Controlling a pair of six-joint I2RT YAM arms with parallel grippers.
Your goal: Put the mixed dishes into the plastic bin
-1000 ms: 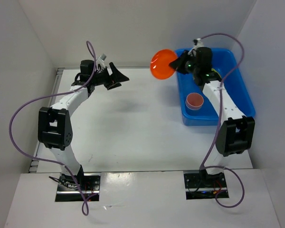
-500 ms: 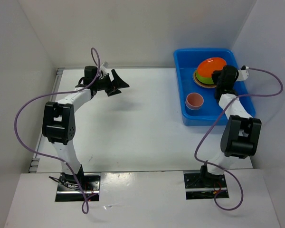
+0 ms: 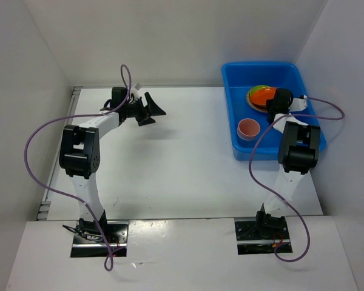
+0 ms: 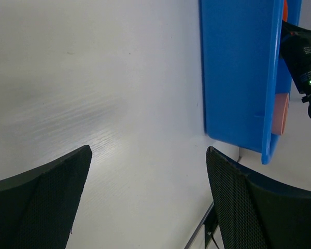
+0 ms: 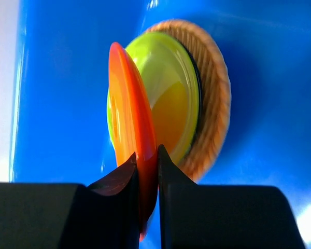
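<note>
One pink cup (image 3: 249, 128) shares the bin (image 3: 279, 74) with the orange plate (image 5: 130, 119), seemingly apart.

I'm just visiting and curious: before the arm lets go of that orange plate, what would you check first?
1. Right gripper shut on orange plate: ok.
2. Plate over bin: ok.
3. Plate above green plate and tray: ok.
4. Plate flat on that stack: not ok, angled.
5. Pink cup apart from stack: ok.
6. Left gripper open, empty: ok.
</note>
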